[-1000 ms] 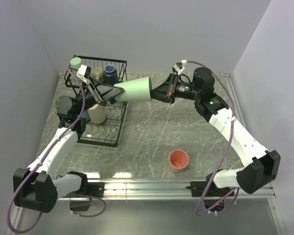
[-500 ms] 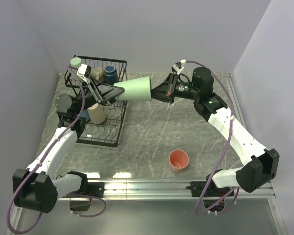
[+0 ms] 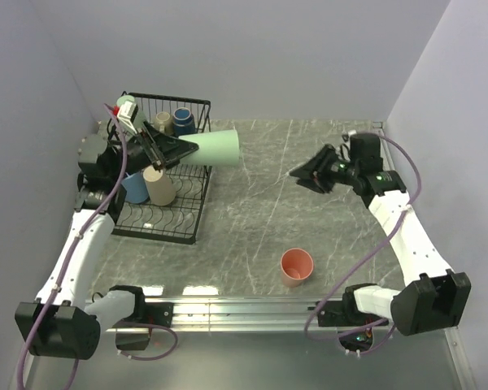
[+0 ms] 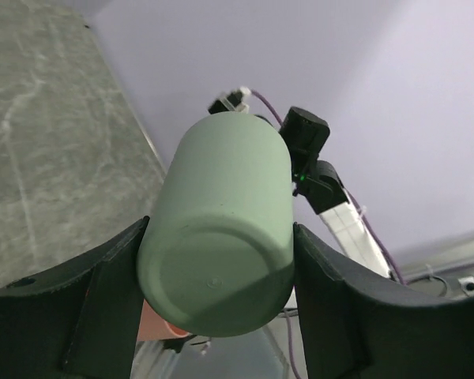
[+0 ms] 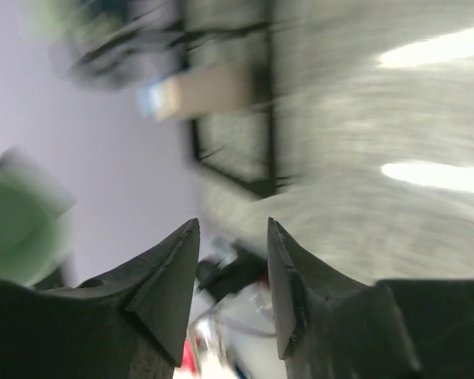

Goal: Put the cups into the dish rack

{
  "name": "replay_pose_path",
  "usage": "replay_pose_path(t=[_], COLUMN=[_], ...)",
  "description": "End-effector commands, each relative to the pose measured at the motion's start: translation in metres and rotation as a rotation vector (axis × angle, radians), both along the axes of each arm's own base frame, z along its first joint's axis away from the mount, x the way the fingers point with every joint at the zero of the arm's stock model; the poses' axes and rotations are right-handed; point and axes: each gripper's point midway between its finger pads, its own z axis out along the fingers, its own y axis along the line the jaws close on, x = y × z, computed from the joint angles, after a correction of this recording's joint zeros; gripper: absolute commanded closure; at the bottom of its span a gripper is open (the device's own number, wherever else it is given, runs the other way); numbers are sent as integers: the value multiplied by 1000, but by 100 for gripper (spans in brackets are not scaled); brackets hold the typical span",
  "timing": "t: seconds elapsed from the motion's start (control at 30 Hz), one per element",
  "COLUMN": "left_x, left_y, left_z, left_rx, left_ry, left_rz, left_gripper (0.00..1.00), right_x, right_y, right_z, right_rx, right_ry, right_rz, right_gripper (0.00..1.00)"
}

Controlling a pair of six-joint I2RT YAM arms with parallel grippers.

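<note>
Top external view: my left gripper (image 3: 172, 150) is pinching the pale green plastic tumbler (image 3: 211, 149) by its base, holding it sideways above the black wire dish rack (image 3: 154, 236). A beige tumbler (image 3: 157, 185), a light blue tumbler (image 3: 132, 188), a small beige mug (image 3: 163, 122) and a dark-blue cup (image 3: 182, 122) are sitting inside. The salmon tumbler (image 3: 296, 266) is waiting upright on the grey stone-look table (image 3: 252, 219). My right gripper (image 3: 297, 172) is hanging well apart from it.

Left wrist view: both fingers are clamping the green base.

Right wrist view: it's blurry, but my fingers are spread on nothing.

I'm judging the job over halfway done.
</note>
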Motion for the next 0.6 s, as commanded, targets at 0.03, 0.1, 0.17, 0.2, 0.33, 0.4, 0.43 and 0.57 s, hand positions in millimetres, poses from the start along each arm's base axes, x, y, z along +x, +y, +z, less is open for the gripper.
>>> replay_pose_path(t=[0.03, 0.1, 0.17, 0.2, 0.33, 0.4, 0.43, 0.57], left_x=[12, 26, 40, 43, 56, 59, 60, 66], left_y=[21, 36, 59, 67, 101, 106, 107, 115], left_z=[-17, -38, -61, -67, -88, -99, -102, -116], left_rx=[232, 350, 463, 523, 713, 789, 811, 924], left_ry=[-8, 25, 115, 109, 142, 145, 147, 158], left_rz=[171, 265, 392, 421, 574, 579, 579, 606], left_gripper=[100, 100, 100, 100, 100, 100, 100, 100], right_x=[-30, -40, -46, -47, -53, -54, -54, -55], right_y=[-47, -43, -37, -37, -42, -42, -41, -37], right_z=[-58, -66, -69, -70, -75, -75, -75, -77], right_rx=[-197, -165, -117, -114, -165, -177, -181, -169], right_ry=[152, 165, 170, 172, 168, 167, 165, 175], right_rz=[-94, -86, -76, -75, -63, -54, -48, -35], right_gripper=[57, 58, 61, 62, 66, 68, 69, 71])
